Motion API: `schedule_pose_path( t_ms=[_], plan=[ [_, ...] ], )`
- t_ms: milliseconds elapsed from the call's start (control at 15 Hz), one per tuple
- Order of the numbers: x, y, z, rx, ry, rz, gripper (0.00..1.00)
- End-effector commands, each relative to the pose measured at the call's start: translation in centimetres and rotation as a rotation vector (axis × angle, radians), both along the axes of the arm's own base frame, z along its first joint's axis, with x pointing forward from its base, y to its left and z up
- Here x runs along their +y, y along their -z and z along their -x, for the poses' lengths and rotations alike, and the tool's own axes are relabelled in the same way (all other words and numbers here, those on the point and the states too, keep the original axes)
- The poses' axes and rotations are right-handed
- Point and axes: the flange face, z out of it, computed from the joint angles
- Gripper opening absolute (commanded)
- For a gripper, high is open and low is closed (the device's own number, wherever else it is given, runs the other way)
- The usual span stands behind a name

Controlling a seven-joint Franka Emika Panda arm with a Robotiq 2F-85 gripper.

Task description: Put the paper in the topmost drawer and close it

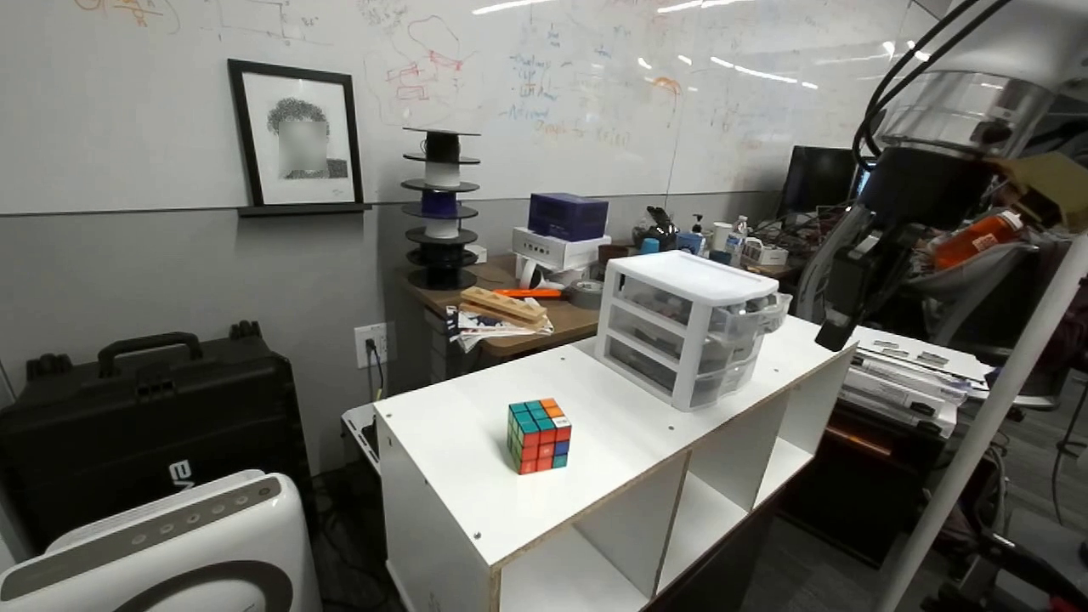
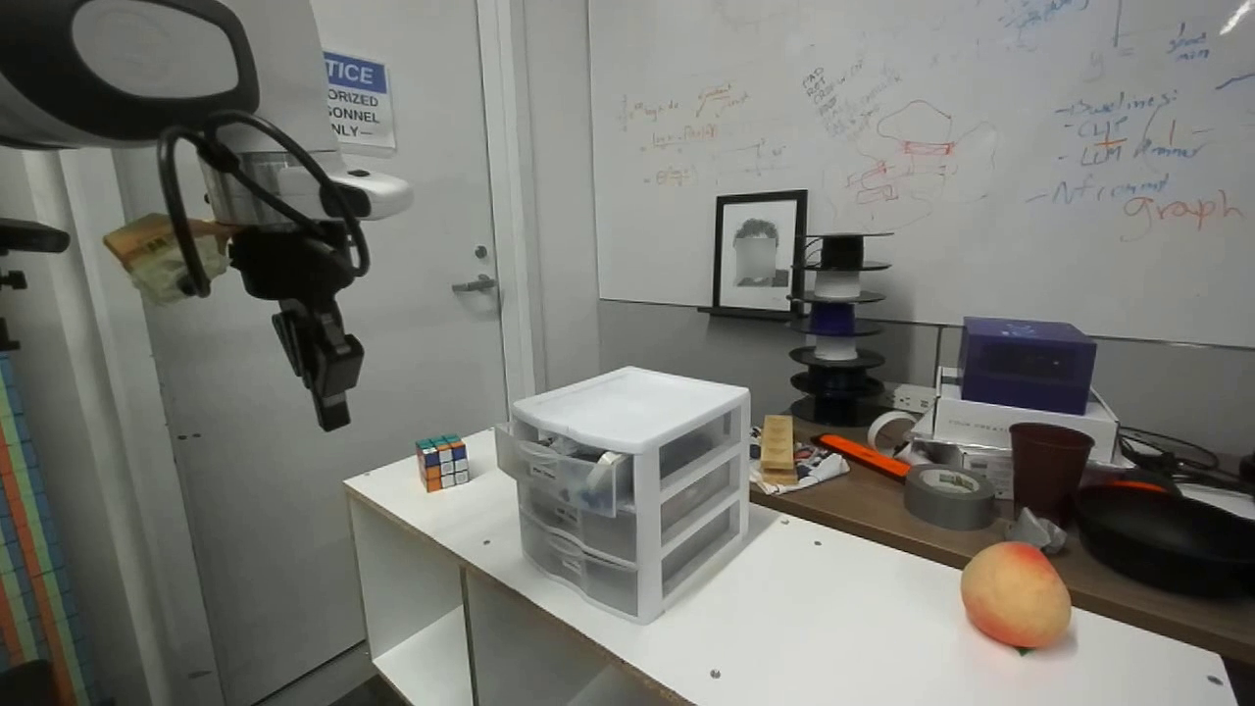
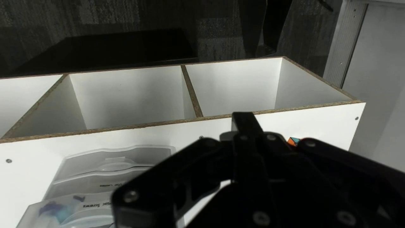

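A crumpled whitish-grey wad, matching the paper, lies behind the peach in an exterior view, seemingly on the brown desk; its base is partly hidden. It does not show in the other pictures. The topmost drawer is translucent and partly pulled out, with small items inside. It also shows in an exterior view and at the lower left of the wrist view. My gripper hangs in the air above and in front of the drawer unit, fingers together, nothing seen between them in the wrist view.
The white drawer unit stands on a white shelf. A Rubik's cube sits at one end, a peach at the other. The brown desk behind holds a maroon cup, tape and a pan.
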Motion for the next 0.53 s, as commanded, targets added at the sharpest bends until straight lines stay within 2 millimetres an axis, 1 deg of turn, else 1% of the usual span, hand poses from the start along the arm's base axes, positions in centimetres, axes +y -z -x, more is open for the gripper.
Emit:
schedule_pose_path(
  t_ms=[0, 67, 133, 267, 333, 467],
  plan=[
    [-0.9, 0.6, -0.3, 0.030, 0.027, 0.009, 0.00],
    [-1.4, 0.6, -0.2, 0.037, 0.043, 0.019, 0.01],
    [-2.4, 0.5, -0.2, 0.046, 0.061, 0.032, 0.01],
    [-4.8, 1.3, -0.3, 0.060, 0.085, 0.047, 0.01],
    [-5.6, 1.3, -0.4, 0.072, 0.103, 0.048, 0.01],
    [-8.1, 2.1, -1.1, 0.066, 0.116, 0.056, 0.01]
  ],
)
